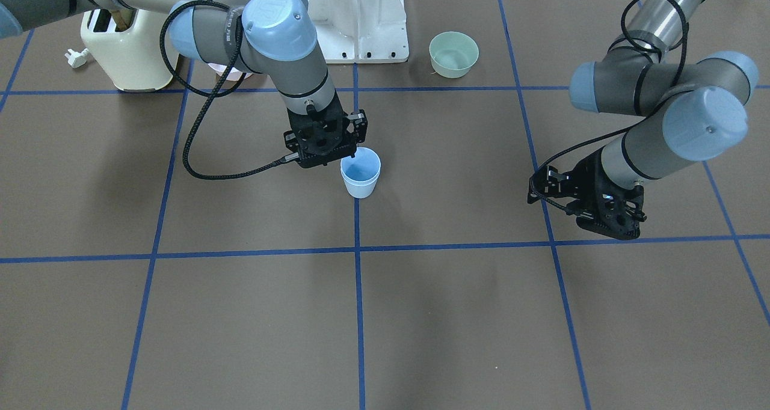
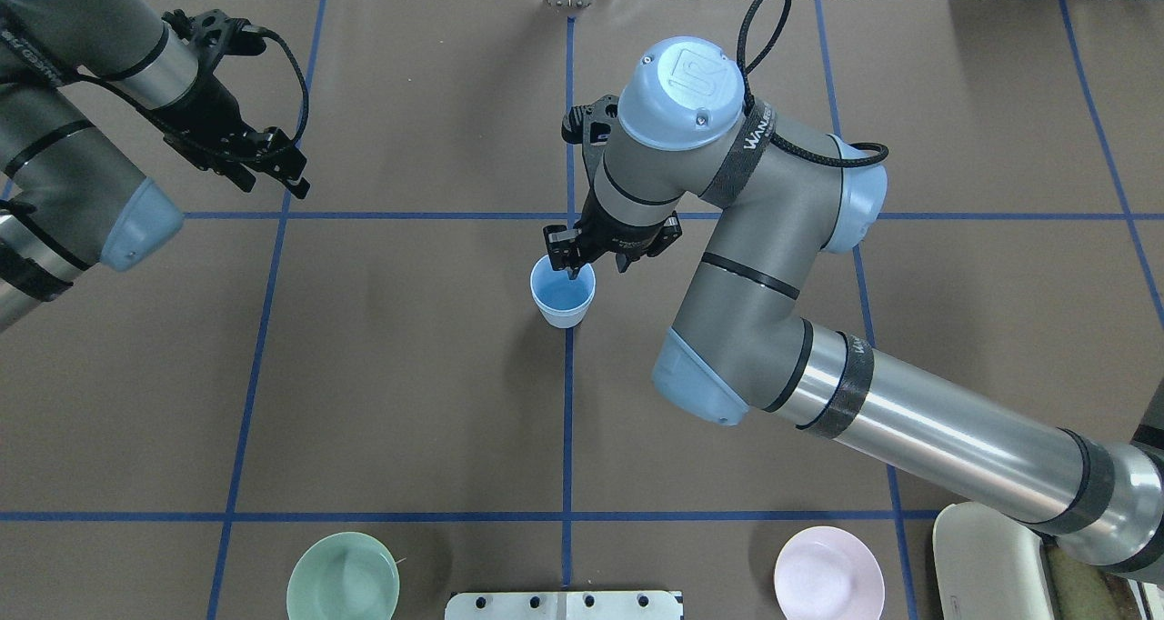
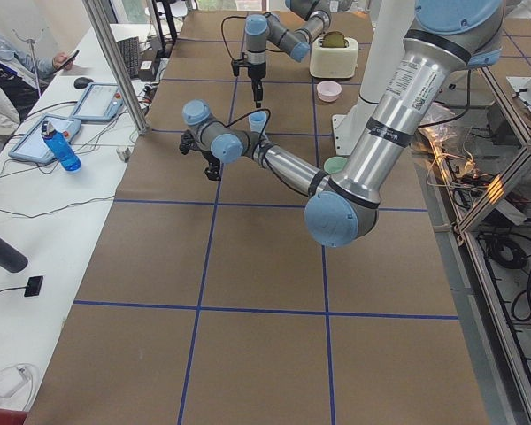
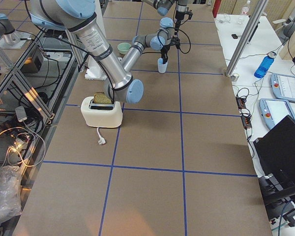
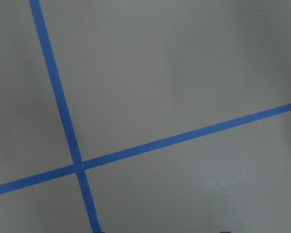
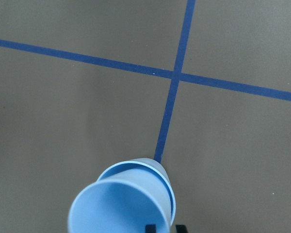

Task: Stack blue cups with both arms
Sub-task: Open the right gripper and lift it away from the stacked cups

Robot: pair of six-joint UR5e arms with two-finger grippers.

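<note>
Reads blue cups (image 2: 563, 297) as one overhead — splits them in right wrist view: nested, rim let go by opening right fingers (image 6: 151, 228). Finds left fingers (image 2: 293, 173) wide above bench (image 5: 184, 73).

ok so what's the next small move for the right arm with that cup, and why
Probably finish opening the right gripper. In the right wrist view the upper blue cup, which it seems to have just let go at the rim, already sits inside the lower blue cup, whose rim just shows behind it. The left gripper is open and off to the side, not involved.
</note>
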